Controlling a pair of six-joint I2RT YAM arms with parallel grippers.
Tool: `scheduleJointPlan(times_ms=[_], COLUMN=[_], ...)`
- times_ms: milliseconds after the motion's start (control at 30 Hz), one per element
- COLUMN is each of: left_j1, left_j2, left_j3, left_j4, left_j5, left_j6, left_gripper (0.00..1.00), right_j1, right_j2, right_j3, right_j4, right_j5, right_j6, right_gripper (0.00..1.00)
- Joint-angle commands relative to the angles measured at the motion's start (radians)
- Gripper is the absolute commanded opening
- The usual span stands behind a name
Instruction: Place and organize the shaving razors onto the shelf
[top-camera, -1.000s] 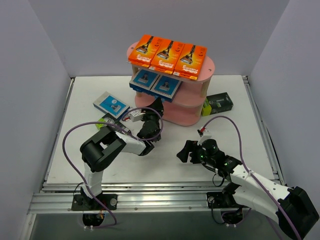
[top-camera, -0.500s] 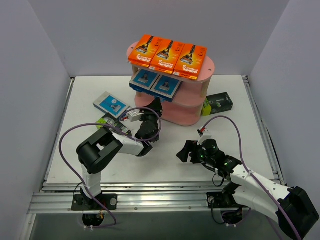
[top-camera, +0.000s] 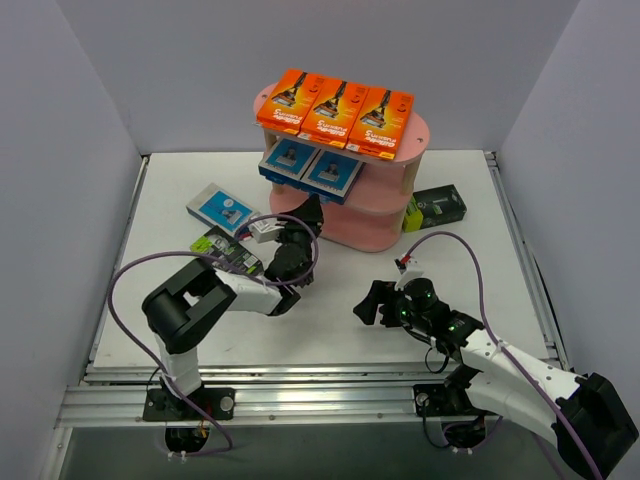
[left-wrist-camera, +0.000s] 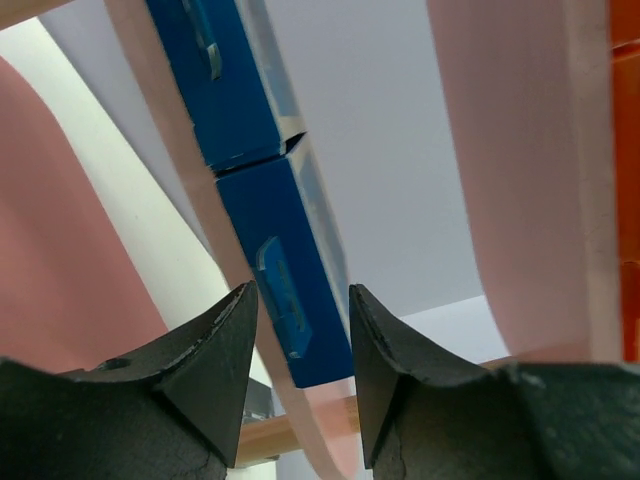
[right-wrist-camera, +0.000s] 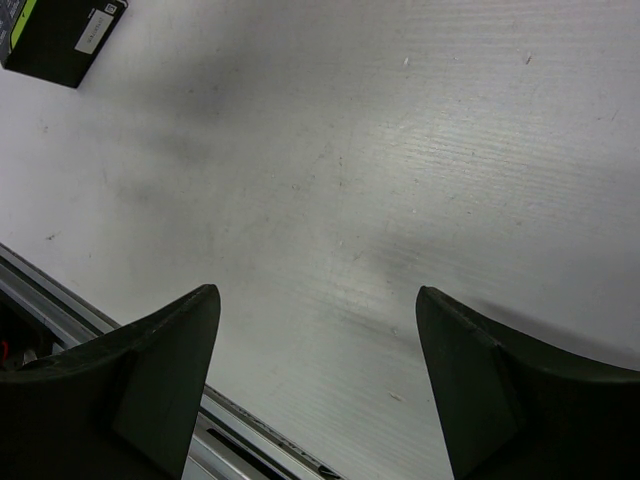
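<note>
The pink shelf (top-camera: 372, 234) stands at the back middle of the table. Three orange razor packs (top-camera: 336, 110) lie on its top board and two blue packs (top-camera: 310, 170) on the middle board. A blue-and-white pack (top-camera: 222, 208) and a black-and-green pack (top-camera: 222, 246) lie on the table to the left, and another black pack (top-camera: 437, 207) to the right. My left gripper (top-camera: 311, 212) is at the shelf's lower left edge, open and empty. Its wrist view looks up at the blue packs (left-wrist-camera: 285, 270) and the pink boards (left-wrist-camera: 520, 180). My right gripper (top-camera: 368, 303) hovers open over bare table.
The left arm's elbow partly covers the black-and-green pack. In the right wrist view, the open right gripper (right-wrist-camera: 317, 292) is above the white tabletop, with a black pack (right-wrist-camera: 60, 35) at the top left and the table's metal rail (right-wrist-camera: 60, 300) at the lower left. Grey walls enclose the table.
My left arm has swung slightly left, its gripper staying at the shelf's lower left, and its jaws have widened a little. The right arm has not moved.
</note>
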Motion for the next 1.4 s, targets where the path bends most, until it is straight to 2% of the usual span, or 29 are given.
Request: scheduleJointPlan(times_ms=[0,133,267,367,400,567,600,700,733,767,800,833,900,1033,1200,1367], left_j1=[0.008,0.009,0.009,0.015,0.024,0.070,0.084,0.168,0.240,0.280,0.320,0.384,0.429,0.518,0.616,0.672], left_j2=[-0.117,-0.235,-0.385,-0.515,-0.547,-0.734,-0.762,-0.854,-0.880,-0.889,-0.894,-0.901,-0.908,-0.892,-0.860,-0.829], left_j3=[-0.027,-0.076,-0.142,-0.172,-0.163,-0.144,-0.135,-0.119,-0.113,-0.104,-0.089,-0.075,-0.032,0.019,-0.026,-0.055], left_j4=[0.047,-0.073,-0.167,-0.349,-0.491,-0.776,-0.910,-1.092,-1.123,-1.161,-1.231,-1.264,-1.369,-1.483,-1.505,-1.516], left_j5=[0.037,0.048,0.054,0.085,0.097,0.224,0.242,0.374,0.434,0.497,0.620,0.667,0.747,0.807,0.881,0.811], left_j6=[0.054,0.077,0.100,0.099,0.083,0.115,0.120,0.125,0.144,0.152,0.163,0.195,0.236,0.313,0.293,0.286], left_gripper=[0.50,0.58,0.60,0.61,0.61,0.61,0.61,0.61,0.61,0.61,0.61,0.61,0.61,0.62,0.61,0.61], right_j1=[-0.006,-0.008,-0.005,-0.003,-0.003,-0.003,-0.005,-0.002,-0.003,0.000,0.000,0.000,0.001,0.001,0.003,0.001], right_j2=[-0.016,-0.016,-0.019,-0.028,-0.031,-0.030,-0.033,-0.050,-0.053,-0.057,-0.059,-0.057,-0.050,-0.045,-0.048,-0.063], right_j3=[0.014,0.014,0.014,0.011,0.012,0.014,0.015,0.012,0.012,0.011,0.008,0.008,0.014,0.014,0.014,0.014], right_j4=[0.007,0.006,0.003,-0.001,-0.001,-0.008,-0.011,-0.019,-0.020,-0.022,-0.021,-0.019,-0.024,-0.024,-0.017,-0.033], right_j5=[0.019,0.022,0.028,0.034,0.038,0.051,0.054,0.063,0.069,0.072,0.077,0.080,0.088,0.094,0.092,0.097], right_j6=[-0.006,-0.006,-0.005,-0.001,0.000,0.003,0.005,0.012,0.014,0.015,0.020,0.022,0.023,0.028,0.025,0.028], right_gripper=[0.75,0.75,0.75,0.75,0.75,0.75,0.75,0.75,0.75,0.75,0.75,0.75,0.75,0.75,0.74,0.73])
